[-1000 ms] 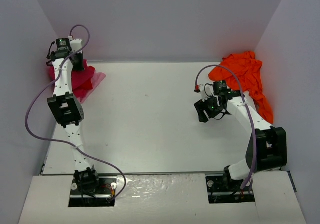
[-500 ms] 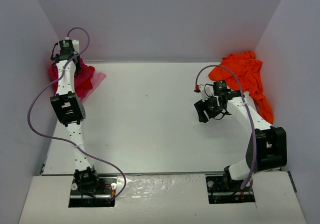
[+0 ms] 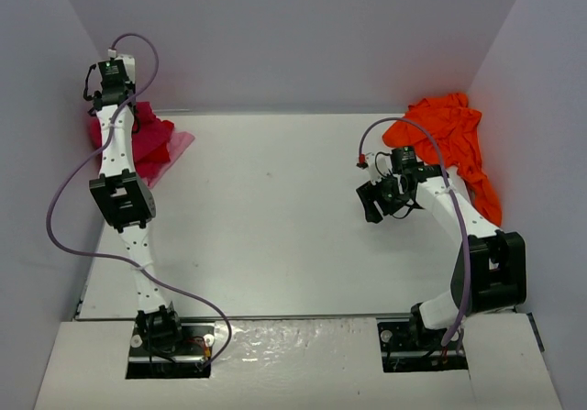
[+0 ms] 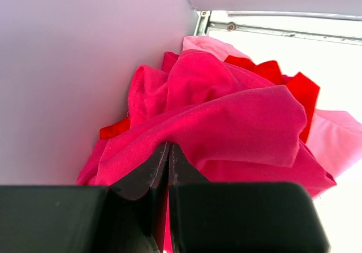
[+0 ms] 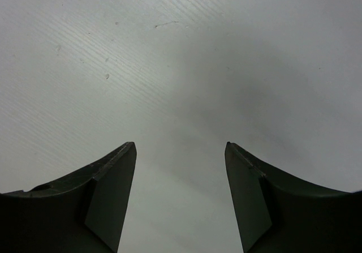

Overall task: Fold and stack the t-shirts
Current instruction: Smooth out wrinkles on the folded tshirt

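Note:
The magenta-pink t-shirt (image 4: 237, 117) lies bunched in the far left corner against the wall, also in the top view (image 3: 151, 139). My left gripper (image 4: 169, 145) is shut on a fold of it and holds that fold up; in the top view the gripper (image 3: 117, 98) is by the left wall. Bright red t-shirt cloth (image 4: 300, 91) shows under the magenta pile. The orange t-shirt (image 3: 454, 139) lies crumpled at the far right. My right gripper (image 3: 374, 204) is open and empty, left of the orange t-shirt, over bare table (image 5: 181, 66).
A pale pink cloth edge (image 4: 339, 134) sticks out from under the pile, towards the table's middle (image 3: 179, 144). Lilac walls (image 3: 37, 153) close in the left, back and right sides. The white table (image 3: 275, 208) lies between the two piles.
My left wrist has risen and moved back and left towards the wall corner, drawing the magenta cloth up with it. The right arm has not moved.

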You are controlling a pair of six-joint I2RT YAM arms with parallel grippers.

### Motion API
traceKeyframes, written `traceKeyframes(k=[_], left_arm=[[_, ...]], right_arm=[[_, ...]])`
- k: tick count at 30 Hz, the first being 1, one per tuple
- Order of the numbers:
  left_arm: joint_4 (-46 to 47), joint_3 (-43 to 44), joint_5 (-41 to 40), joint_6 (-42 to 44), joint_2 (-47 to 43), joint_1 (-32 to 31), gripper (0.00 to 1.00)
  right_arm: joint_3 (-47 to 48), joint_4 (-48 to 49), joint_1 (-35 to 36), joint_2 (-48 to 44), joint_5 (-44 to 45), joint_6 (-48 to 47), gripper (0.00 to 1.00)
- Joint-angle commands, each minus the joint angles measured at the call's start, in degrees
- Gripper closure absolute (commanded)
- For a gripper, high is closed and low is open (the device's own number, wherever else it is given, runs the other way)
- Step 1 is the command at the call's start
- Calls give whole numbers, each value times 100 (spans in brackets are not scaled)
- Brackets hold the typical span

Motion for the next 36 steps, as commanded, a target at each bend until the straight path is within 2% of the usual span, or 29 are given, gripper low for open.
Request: traceKeyframes(k=[1,8,10,14,19,23,25,29,31,33,36], left_arm=[[214,393,-324,180,223,22,100],[204,530,-410,238,532,8,100],[251,556,-690,185,564,-19,100],[273,471,-853,-75,396,-27,97],[396,-460,-406,-458,-806,-27,93],[603,-1659,146,-678,-2089,-27,92],[720,-2159,443,-775,-2615,-27,87],[704,-3682,1329,-895,-4028,-27,52],[885,-4337,1484,-895,-4752,-27,45],[1273,-5566,1635,-774,-5398,-18,41],[1849,-6508,1772,-477,-6325,-4,34]], right_arm=[[62,95,-51,-183,66,13,39],[-80,127,-43,-235,126,33,39],[-131,184,-51,-282,184,59,39],[-164,351,-51,-390,307,199,39],[-153,738,-75,-600,859,574,35],[-39,705,-86,-802,607,562,33],[38,662,-86,-986,528,562,32],[132,662,-86,-1412,476,545,32],[221,670,-95,-1527,466,521,31],[330,733,-96,-1654,568,516,31],[497,884,-146,-1787,505,565,33]])
